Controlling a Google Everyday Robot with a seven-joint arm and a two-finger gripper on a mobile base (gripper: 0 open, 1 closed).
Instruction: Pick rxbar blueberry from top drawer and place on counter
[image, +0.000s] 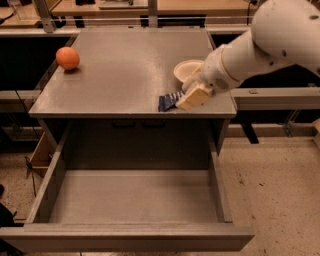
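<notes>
Pale wooden tabletops (200, 6) are running across the back of the scene, behind a grey cabinet that is filling most of the view. At the far left of the counter (125, 65), an orange (67, 58) is sitting near the back corner, well apart from everything else.

Below the counter's front edge, the top drawer (132, 197) is standing pulled fully out toward the camera, its flat grey floor and tall plain sides showing.

Moving right along the counter, the rxbar blueberry (167, 102) is lying close to flat over the front right part of the surface, near the front edge, its dark blue wrapper with pale markings pointing left. Whether it is touching the counter or hanging just above it cannot be told. The gripper (185, 100) is just to its right, over that same front right corner, with its tan jaws pinching narrowly on the bar's right end.

Just behind the gripper, a pale bowl (186, 69) is sitting on the counter, its right side hidden by the wrist. The white arm (260, 45) is reaching down from the upper right corner, crossing over the counter's right edge. At the far right, a speckled floor (270, 190) is showing beside the cabinet.
</notes>
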